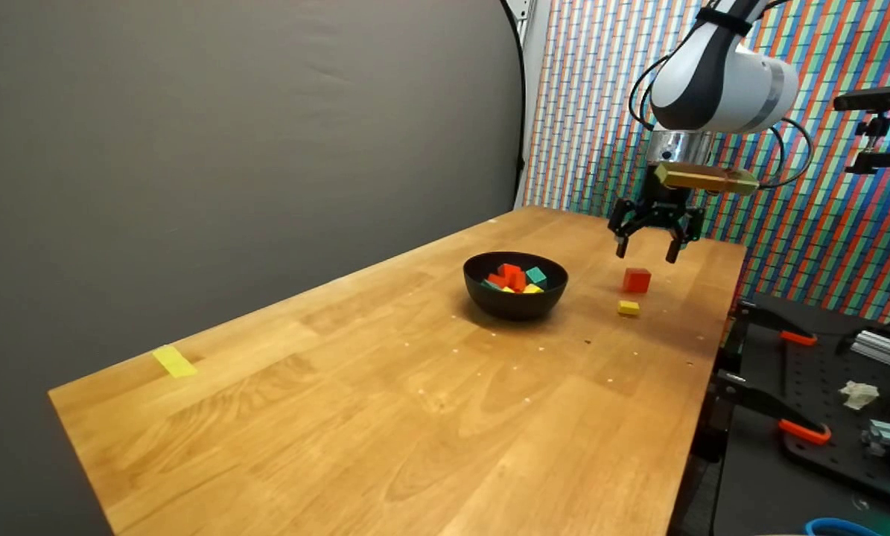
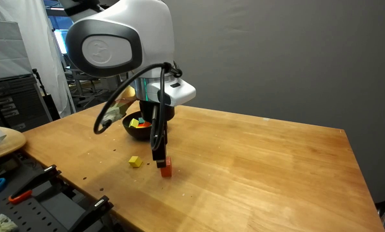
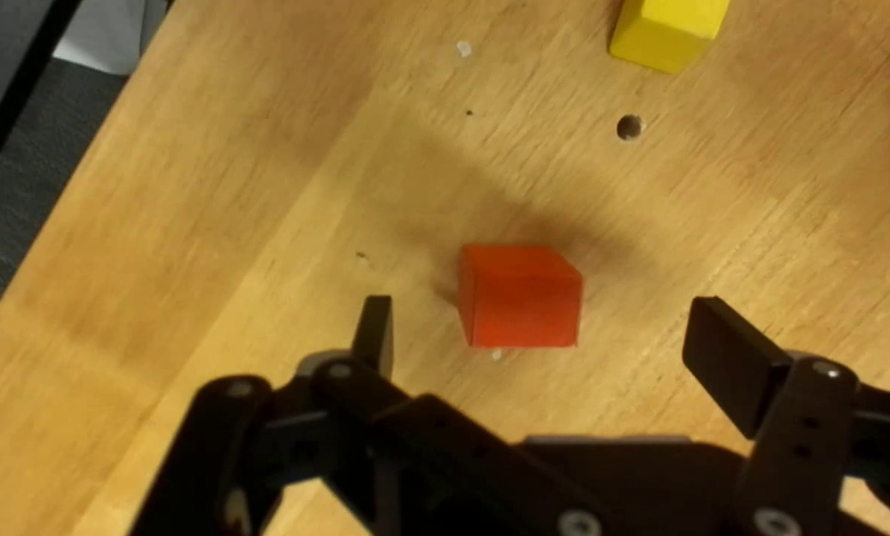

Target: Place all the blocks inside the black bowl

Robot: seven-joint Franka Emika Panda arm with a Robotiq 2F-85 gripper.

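one bowl (image 1: 515,307), two blocks (image 1: 637,281) outside

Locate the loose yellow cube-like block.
In an exterior view, the yellow cube-like block lies on the wooden table, right of the round black bowl and in front of the red rectangular block.

I was working over a honey-colored wooden table (image 1: 303,447) with pale specks (image 1: 421,391) scattered on it. In an exterior view I had the black bowl (image 1: 515,307) sitting upright on the wood, a red block (image 1: 637,281) at its 3 o'clock, and a yellow block (image 1: 628,308) near the red one, at roughly its 6. Way over between 8 and 9 o'clock from the bowl, close to a table corner, I got a flat yellow strip (image 1: 174,361). My wrist view showed those two blocks apart, yellow at the red's 1 o'clock, a small dark hole (image 3: 629,127) in the wood between them.
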